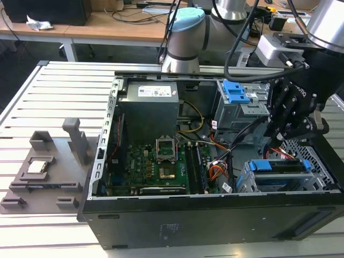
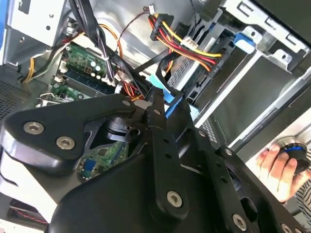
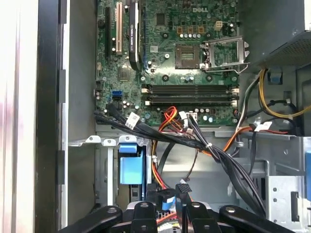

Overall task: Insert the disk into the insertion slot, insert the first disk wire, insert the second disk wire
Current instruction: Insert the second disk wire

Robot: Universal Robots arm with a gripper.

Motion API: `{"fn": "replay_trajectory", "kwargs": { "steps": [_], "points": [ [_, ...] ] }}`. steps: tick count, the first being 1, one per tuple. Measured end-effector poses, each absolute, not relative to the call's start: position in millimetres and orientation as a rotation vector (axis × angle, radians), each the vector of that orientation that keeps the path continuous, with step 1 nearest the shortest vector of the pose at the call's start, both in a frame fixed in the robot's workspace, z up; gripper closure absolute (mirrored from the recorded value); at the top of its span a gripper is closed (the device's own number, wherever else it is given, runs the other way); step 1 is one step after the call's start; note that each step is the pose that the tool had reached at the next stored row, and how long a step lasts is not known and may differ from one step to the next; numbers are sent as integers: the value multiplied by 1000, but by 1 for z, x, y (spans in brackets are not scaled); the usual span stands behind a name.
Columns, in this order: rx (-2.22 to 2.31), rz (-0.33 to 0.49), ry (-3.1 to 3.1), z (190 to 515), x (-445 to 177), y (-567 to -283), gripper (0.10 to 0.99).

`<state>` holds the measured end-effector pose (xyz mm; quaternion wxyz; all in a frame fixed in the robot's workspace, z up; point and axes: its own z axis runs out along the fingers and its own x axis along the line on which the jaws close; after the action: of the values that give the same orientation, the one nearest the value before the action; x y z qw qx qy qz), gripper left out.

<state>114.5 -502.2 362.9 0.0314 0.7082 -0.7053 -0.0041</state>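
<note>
The disk (image 1: pixel 279 165), with its bright blue carrier, lies inside the insertion slot (image 1: pixel 252 183), a grey perforated cage at the case's front corner on the exterior view's right. In the first wrist view the carrier's blue end (image 3: pixel 131 165) shows in the cage (image 3: pixel 104 167). My gripper (image 1: pixel 275 138) hangs just above the cage's inner end. Its fingers are part open around a flat wire with a blue plug (image 3: pixel 165 198), close to the disk's back. A black plug (image 3: pixel 182 187) lies beside it. In the second wrist view the gripper (image 2: pixel 158 97) has not yet closed on the same blue plug (image 2: pixel 172 104).
A taller grey cage with a blue latch (image 1: pixel 236 94) stands behind the gripper. Bundles of black, red and yellow cables (image 3: pixel 204 145) cross between the motherboard (image 1: pixel 156 161) and the cages. A person's hand (image 2: pixel 277 167) rests outside the case. A grey fixture (image 1: pixel 43 169) lies on the table.
</note>
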Motion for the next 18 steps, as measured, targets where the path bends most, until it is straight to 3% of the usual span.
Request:
{"fn": "replay_trajectory", "kwargs": {
  "steps": [7, 12, 18],
  "points": [
    [2163, 45, -2137, 354, 114, -493, 784],
    [2112, 153, -2079, 354, 114, -493, 784],
    [2106, 163, -2074, 354, 114, -493, 784]
  ]
}}
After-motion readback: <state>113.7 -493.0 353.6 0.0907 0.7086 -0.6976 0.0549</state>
